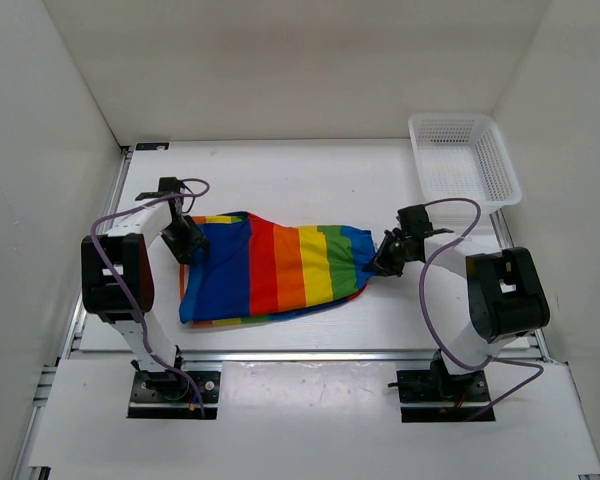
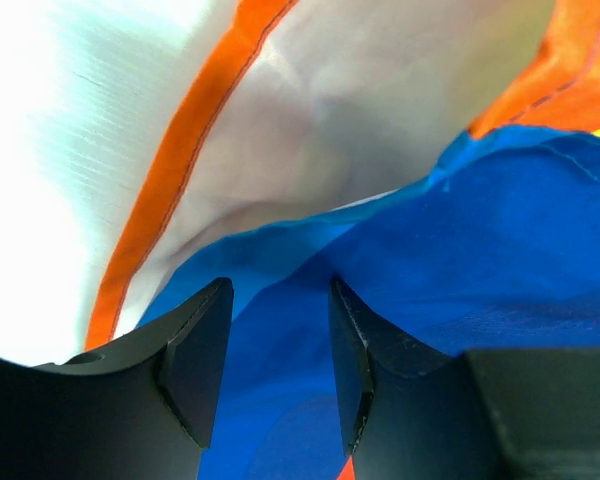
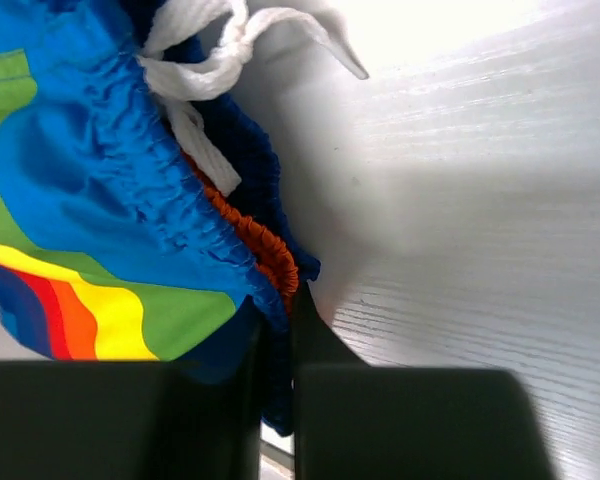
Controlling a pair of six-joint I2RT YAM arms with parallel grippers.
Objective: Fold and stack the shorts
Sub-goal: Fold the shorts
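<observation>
The rainbow-striped shorts (image 1: pixel 280 265) lie stretched across the table between my two grippers, blue end at the left, green and blue waistband at the right. My left gripper (image 1: pixel 190 245) is at their left blue end. In the left wrist view its jaws (image 2: pixel 280 285) stand apart over blue fabric (image 2: pixel 500 230), with the white lining and an orange hem beyond. My right gripper (image 1: pixel 380 262) is at the right end. In the right wrist view it (image 3: pixel 280 310) is shut on the gathered elastic waistband (image 3: pixel 100 170), next to the white drawstring (image 3: pixel 195 70).
A white plastic mesh basket (image 1: pixel 463 160) stands at the back right of the table. White walls enclose the table at the left, back and right. The arm bases sit along the near edge.
</observation>
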